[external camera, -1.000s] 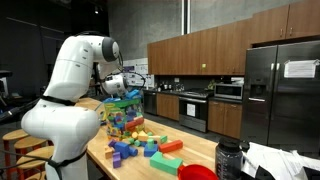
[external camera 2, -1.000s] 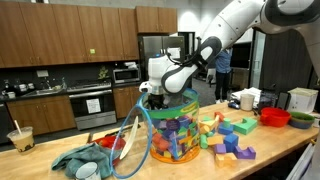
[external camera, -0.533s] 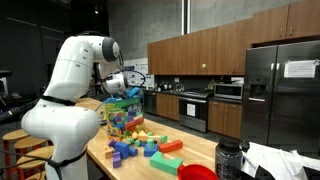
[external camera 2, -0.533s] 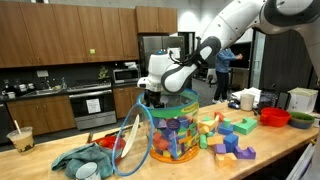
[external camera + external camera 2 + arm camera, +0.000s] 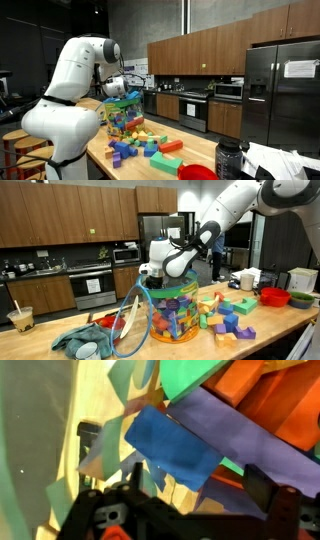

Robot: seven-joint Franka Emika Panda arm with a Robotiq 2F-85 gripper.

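One clear tub (image 5: pixel 172 312) is counted, one blue-rimmed lid (image 5: pixel 130 328), two red bowls (image 5: pixel 275 297), one drink cup (image 5: pixel 20 319) and one teal cloth (image 5: pixel 78 337); the loose blocks (image 5: pixel 228 315) cannot be counted, being heaped together.

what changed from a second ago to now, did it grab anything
Very little. The arm shifted slightly, seen in an exterior view. The gripper stays open at the mouth of the clear tub of blocks, and nothing was taken hold of or let go. The loose blocks, the cloth and the red bowls on the counter lie as before.
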